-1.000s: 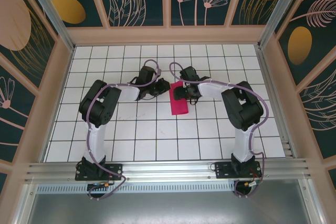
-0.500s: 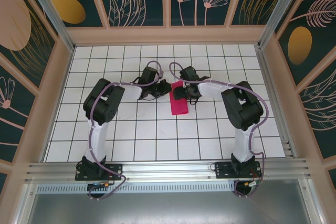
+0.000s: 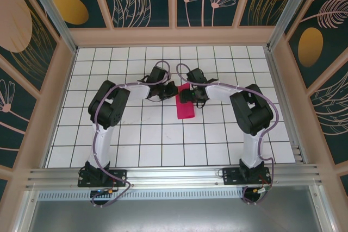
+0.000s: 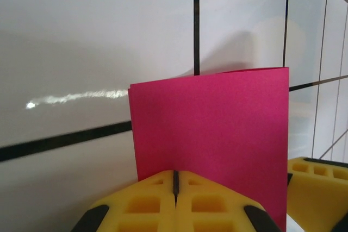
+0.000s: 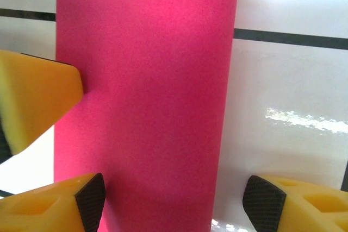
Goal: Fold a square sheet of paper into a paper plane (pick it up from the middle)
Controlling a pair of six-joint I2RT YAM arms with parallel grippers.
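- Left gripper (image 3: 169, 92) is clenched: in its wrist view (image 4: 175, 180) the two yellow pads meet along a thin seam.
- Its tips sit at one long edge of the sheet of paper (image 4: 212, 129). Whether any layer is pinched between them cannot be told.
- Right gripper (image 3: 187, 96) is released, with its jaws standing wide apart.
- In the right wrist view (image 5: 174, 199) one dark-tipped yellow finger lies on each side of the paper (image 5: 147, 96), which runs between them. The finger on the left of that picture is at the paper's edge, and the other stands off on bare tile.
- A yellow pad of the left gripper (image 5: 38, 96) comes in from the side of that view and overlaps the paper's edge.
- From above, the magenta-pink sheet (image 3: 185, 107) is folded into a narrow strip. It lies on the white grid-tiled table (image 3: 163, 139) near the middle, a little toward the far wall.
- Both grippers meet at the strip's far end, the left one from its left side and the right one from its right.
- The near end of the strip lies free on the tiles.
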